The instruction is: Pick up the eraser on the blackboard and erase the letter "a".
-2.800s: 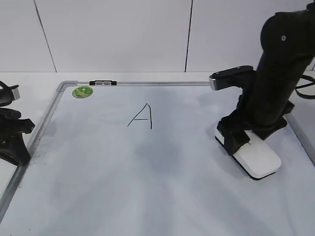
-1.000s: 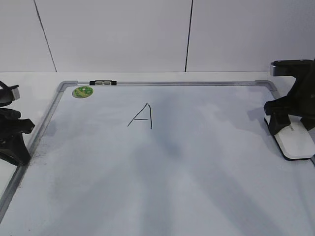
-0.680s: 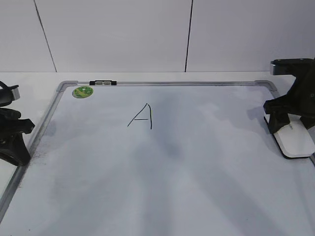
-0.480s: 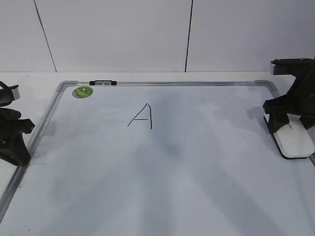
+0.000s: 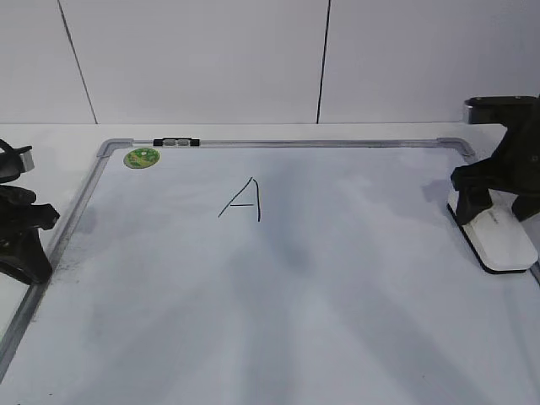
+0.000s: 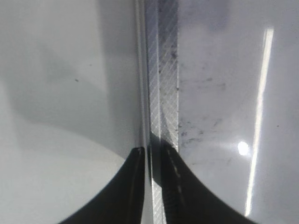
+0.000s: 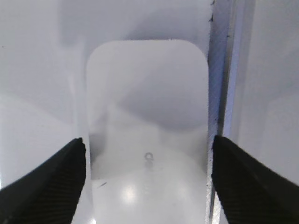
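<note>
A: Lying flat at the right edge of the blackboard [image 5: 278,287], just inside the grey frame: the eraser [image 5: 501,240], white and glossy with a black underside. Small grey mark visible on top in the right wrist view.

B: And the right gripper [image 5: 498,202]?

A: Standing over the far end of the eraser, spread wide. In the right wrist view, a gap between each dark finger [image 7: 51,182] and the eraser's long sides, so not pinching it.

B: Left gripper [image 6: 152,161]?

A: Parked at the left edge of the board, pressed nearly together over the frame rail, only a thin slit showing. Dark smudges on the board surface just beside the rail there.

B: Anything in the way?

A: On the board, a capital "A" [image 5: 242,201] in thin black marker, left of centre toward the far edge, well apart from the eraser. A round green sticker [image 5: 142,157] at the far left corner, and a small black-and-silver clip [image 5: 176,142] on the far frame just beside it. No lowercase letter to be made out anywhere on the surface.
</note>
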